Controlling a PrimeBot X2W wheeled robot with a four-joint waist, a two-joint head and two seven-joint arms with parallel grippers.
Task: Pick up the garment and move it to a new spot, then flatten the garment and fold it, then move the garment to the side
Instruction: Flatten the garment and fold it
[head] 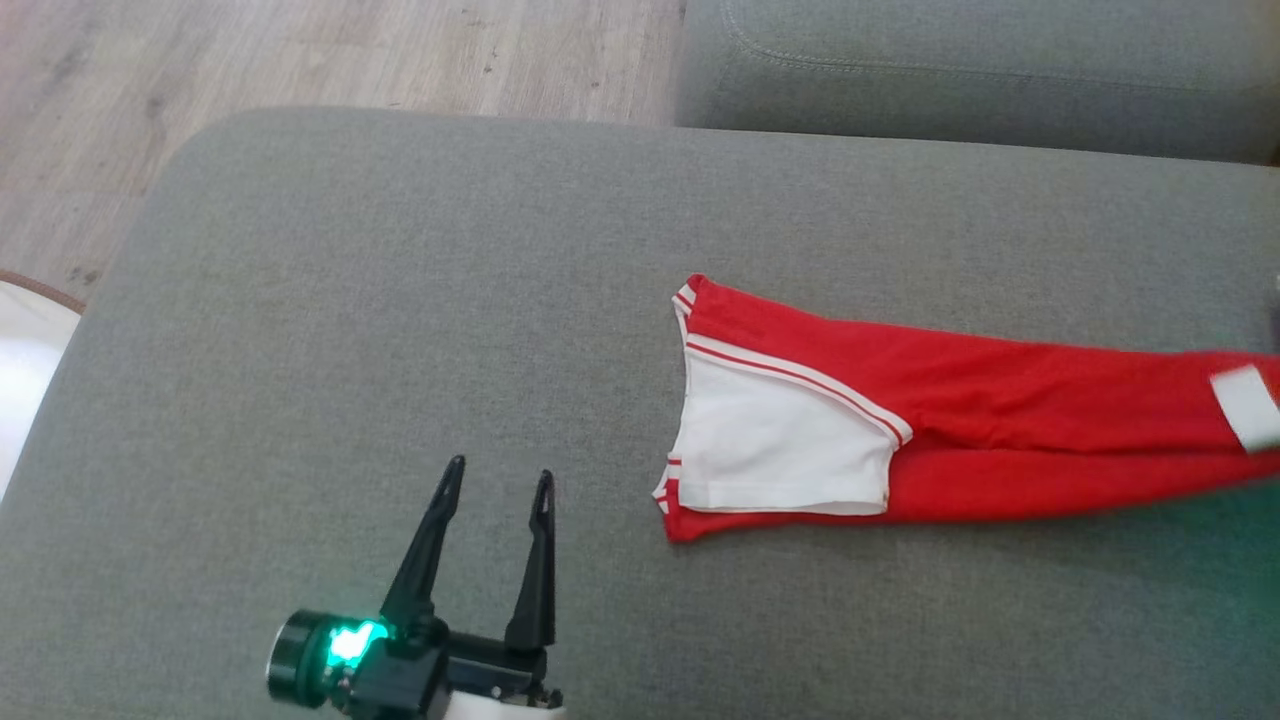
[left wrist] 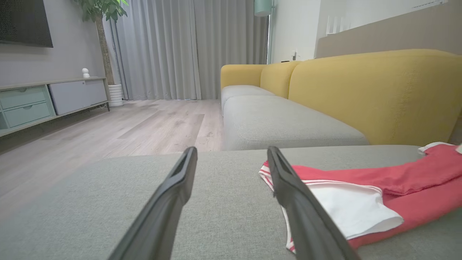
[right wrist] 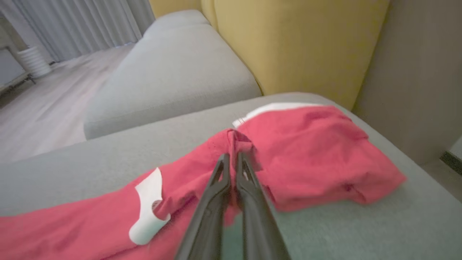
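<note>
we see the garment (head: 1000,400) on a grey sofa (head: 400,300), wood floor (head: 300,50) beyond it; its right end runs off our head view. left hand (head: 500,470) wide beside it, right hand (right wrist: 232,155) pinching its fold.

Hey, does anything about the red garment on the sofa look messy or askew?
Yes. The red garment lies in a long rumpled strip across the grey cushion, not flat; its end is bunched in a heap where the right gripper pinches a fold.

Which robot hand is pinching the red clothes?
The right gripper: its fingers are pressed together on a pinch of the red garment. The left gripper has its fingers spread apart, clear of the garment, above the grey cushion.
</note>
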